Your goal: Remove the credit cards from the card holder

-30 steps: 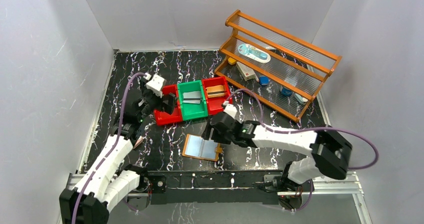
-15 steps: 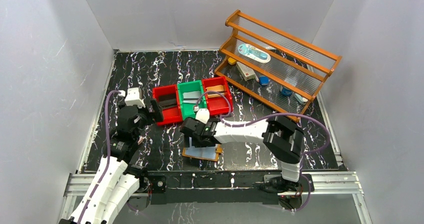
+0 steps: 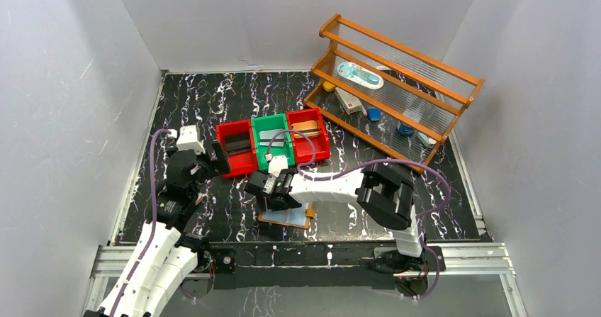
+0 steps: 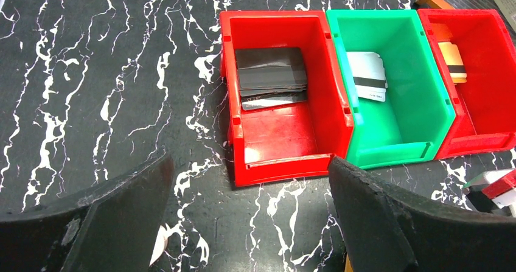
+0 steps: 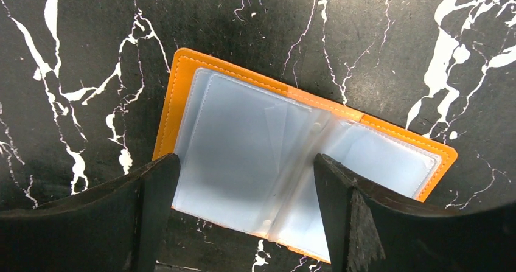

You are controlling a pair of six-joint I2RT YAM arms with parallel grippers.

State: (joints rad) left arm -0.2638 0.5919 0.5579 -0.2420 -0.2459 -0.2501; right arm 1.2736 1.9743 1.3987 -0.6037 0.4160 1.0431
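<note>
Card holder (image 5: pixel 243 138) lies open flat on the black marbled table (image 3: pixel 212 97), near the front edge, orange leather down, clear pockets up. Can't tell whether any card sits in the pockets (plastic looks uniformly pale grey-blue).

R gripper (image 5: pixel 243 162) hangs directly over the holder's left half, jaws spread wide, one finger either side of that half – nothing held. Whether the tips touch the leather, can't tell.

L gripper (image 4: pixel 249 159) is off to the left, aimed at the row of three bins, jaws also fully apart and empty.

Bins sit side by side, touching, behind the holder:
- left red bin (image 4: pixel 277 162): stack of dark cards (image 4: pixel 271 74) at the back
- green bin (image 4: pixel 389 153): credit cards (image 4: pixel 367 77), pale w/ a black stripe, at the back
- right red bin (image 4: pixel 477 141): orange-tan cards (image 4: pixel 453 62), partly hidden by the bin's wall in the wrist view

Wooden rack (image 3: pixel 425 58) w/ small items stands at the far right, well apart from the holder.
</note>
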